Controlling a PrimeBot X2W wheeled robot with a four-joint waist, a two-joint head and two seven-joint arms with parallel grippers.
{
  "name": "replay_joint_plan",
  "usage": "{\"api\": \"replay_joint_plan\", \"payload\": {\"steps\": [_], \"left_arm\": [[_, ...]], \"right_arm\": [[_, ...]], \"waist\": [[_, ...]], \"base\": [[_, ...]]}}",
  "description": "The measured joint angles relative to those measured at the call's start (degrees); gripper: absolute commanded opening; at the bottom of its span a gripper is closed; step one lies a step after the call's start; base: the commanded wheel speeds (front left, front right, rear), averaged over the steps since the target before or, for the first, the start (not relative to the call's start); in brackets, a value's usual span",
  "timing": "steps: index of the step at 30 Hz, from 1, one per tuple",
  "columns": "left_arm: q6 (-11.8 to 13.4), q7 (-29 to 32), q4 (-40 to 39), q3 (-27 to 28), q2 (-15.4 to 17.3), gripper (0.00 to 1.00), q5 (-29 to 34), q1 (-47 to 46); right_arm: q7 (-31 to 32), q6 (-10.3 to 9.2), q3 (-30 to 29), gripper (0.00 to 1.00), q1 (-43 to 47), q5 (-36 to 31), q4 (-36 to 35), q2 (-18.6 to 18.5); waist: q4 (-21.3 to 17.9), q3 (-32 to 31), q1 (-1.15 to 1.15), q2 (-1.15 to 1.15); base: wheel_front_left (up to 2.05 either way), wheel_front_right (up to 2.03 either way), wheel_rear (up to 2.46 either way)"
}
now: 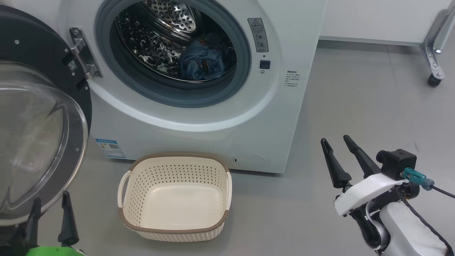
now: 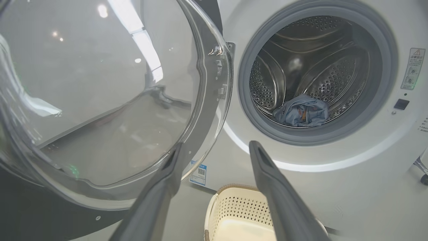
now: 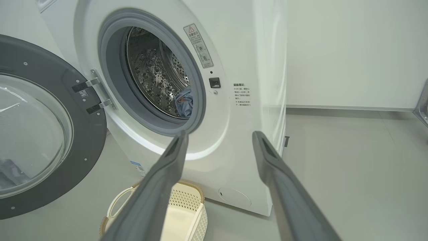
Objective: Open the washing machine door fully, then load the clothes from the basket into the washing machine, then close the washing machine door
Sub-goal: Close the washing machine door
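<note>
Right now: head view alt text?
A white front-loading washing machine has its round black-rimmed glass door swung open to the left and light blue clothes in its steel drum. An empty cream perforated plastic basket sits on the grey floor before it; the left dark fingers and right dark fingers stand open.

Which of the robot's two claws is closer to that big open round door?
Left. The left gripper is close beside the washing machine door, at its glass bulge; the right gripper hangs far off, beyond the basket.
</note>
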Motion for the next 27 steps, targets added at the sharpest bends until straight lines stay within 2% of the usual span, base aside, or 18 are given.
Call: {"api": "replay_joint_plan", "payload": {"steps": [27], "left_arm": [[1.9,0.0,1.4,0.9,-0.6,1.00,0.4,0.0]], "right_arm": [[0.0,0.00,0.0,1.00,1.0,0.6,-0.1,0.6]], "waist": [[12.3,-0.8,0.00,0.00]], "base": [[0.00,0.00,0.00]]}}
